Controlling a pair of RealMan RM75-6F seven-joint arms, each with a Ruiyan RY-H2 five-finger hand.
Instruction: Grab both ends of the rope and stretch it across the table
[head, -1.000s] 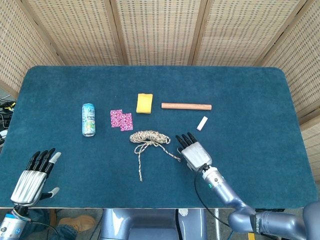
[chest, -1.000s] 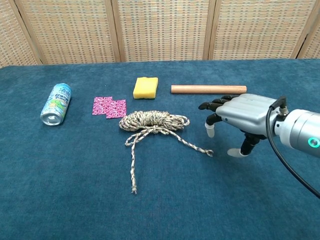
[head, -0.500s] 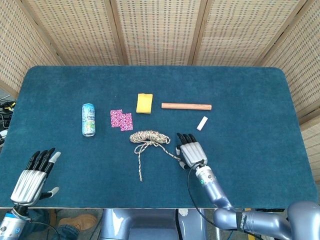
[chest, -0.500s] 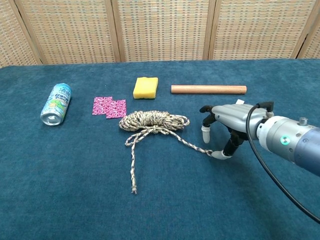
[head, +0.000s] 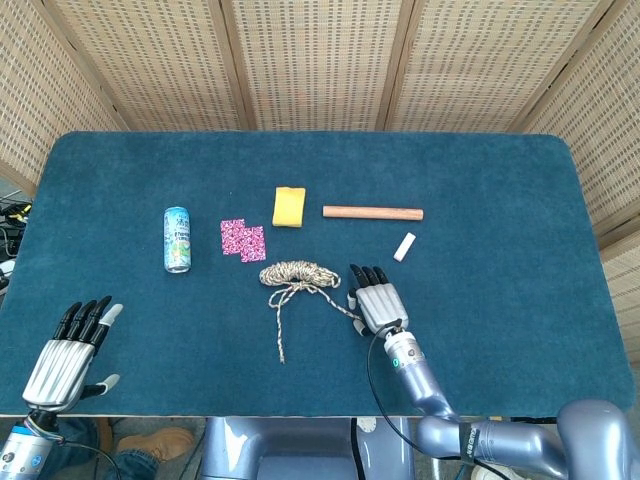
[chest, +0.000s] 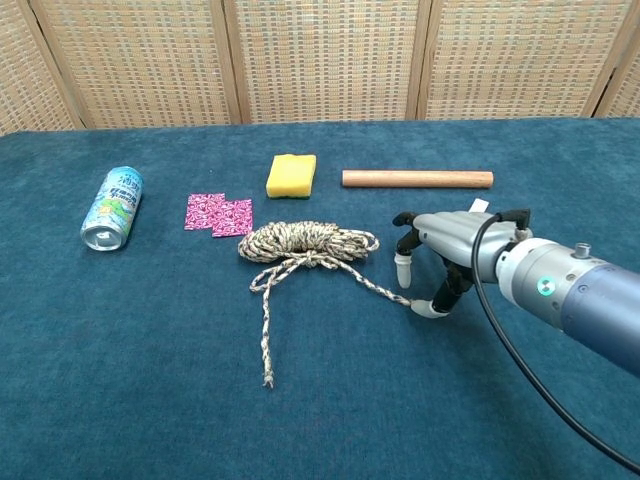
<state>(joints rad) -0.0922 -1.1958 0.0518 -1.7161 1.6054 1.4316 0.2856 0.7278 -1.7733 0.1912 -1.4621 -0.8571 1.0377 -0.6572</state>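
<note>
The tan rope (head: 295, 273) lies in a loose coil at mid-table. One end trails toward the front edge (chest: 267, 378). The other end (chest: 408, 301) runs right and stops by my right hand (head: 377, 303). In the chest view my right hand (chest: 450, 248) arches over that end with its fingers apart, and the thumb tip (chest: 430, 309) rests on the cloth right beside the rope tip, nothing pinched. My left hand (head: 62, 352) rests far from the rope at the front left corner, fingers extended and empty.
On the blue table (head: 500, 180) a can (head: 177, 238) lies on its side at the left, with pink patterned patches (head: 243, 239) next to it. A yellow sponge (head: 289, 206), a wooden rod (head: 372, 212) and a small white piece (head: 404, 246) sit behind the rope.
My right hand has slid left and come down over the rope's right end, its thumb now beside the tip. The left hand and the rope have not moved.
</note>
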